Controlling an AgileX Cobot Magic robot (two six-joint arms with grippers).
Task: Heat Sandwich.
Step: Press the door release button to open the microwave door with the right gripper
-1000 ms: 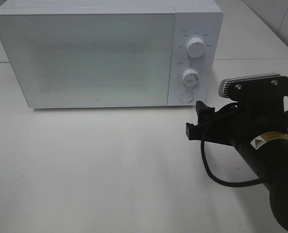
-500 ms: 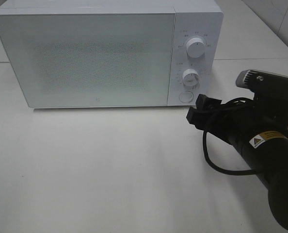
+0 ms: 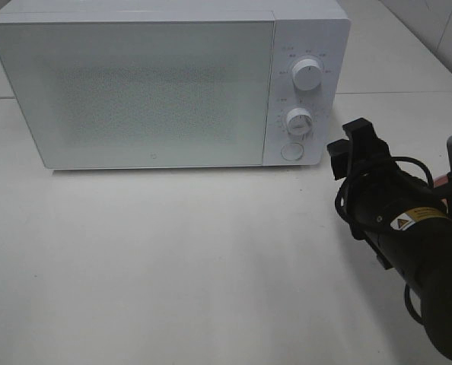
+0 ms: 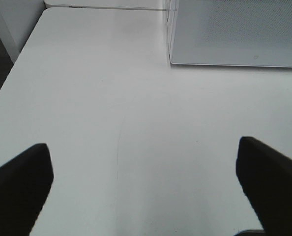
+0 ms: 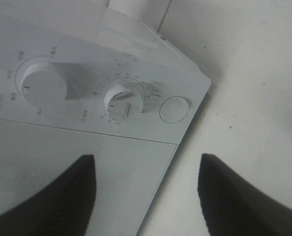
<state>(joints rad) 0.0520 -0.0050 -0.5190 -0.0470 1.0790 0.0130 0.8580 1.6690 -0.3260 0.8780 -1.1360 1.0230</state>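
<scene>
White table (image 3: 173, 266), closed microwave (image 3: 150, 84), right end effector (image 3: 353, 144) near button (image 3: 291, 151).

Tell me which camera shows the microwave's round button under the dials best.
The right wrist view: the round button is close and unobstructed beside the lower dial. Exterior high shows it small but clear, below that dial. Left wrist shows only a corner of the microwave door, no button.

one microwave (image 3: 150, 91) with two knobs (image 3: 307, 76) and one round button (image 3: 291, 151).
</scene>
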